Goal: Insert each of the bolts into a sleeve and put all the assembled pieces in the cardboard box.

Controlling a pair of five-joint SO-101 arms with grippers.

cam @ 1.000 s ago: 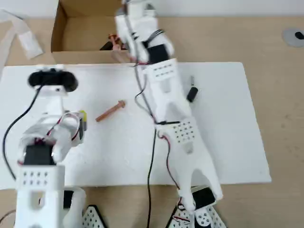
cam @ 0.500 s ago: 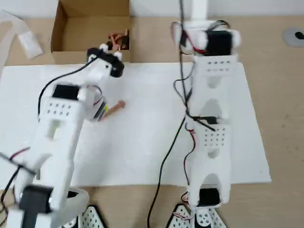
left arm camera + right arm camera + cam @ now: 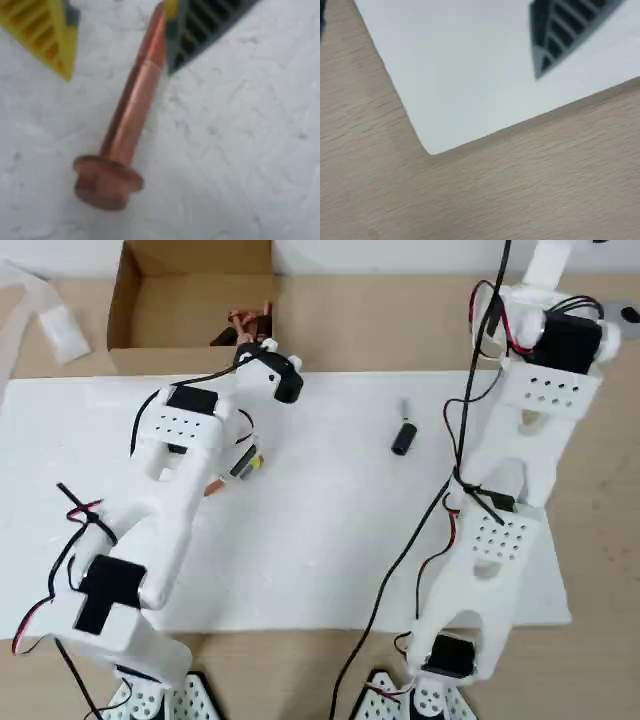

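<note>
The cardboard box (image 3: 120, 310) stands far left. Just nearer, the left gripper (image 3: 117, 72) spreads wide astride the copper bolt (image 3: 127, 130) lying on the white mat (image 3: 330, 540), seemingly to grasp it. The black sleeve (image 3: 403, 437) waits mid-mat, and the right gripper (image 3: 555, 45) hangs over the mat's far-right corner, clear of the work; I cannot tell its opening.

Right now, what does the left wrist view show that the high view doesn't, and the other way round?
Left wrist view adds the bolt's flanged head and full shank, with the left arm's jaws open on either side of its tip. High view adds the cardboard box holding assembled pieces, the loose black sleeve and the right arm. Both share the white mat and part of the bolt.
</note>
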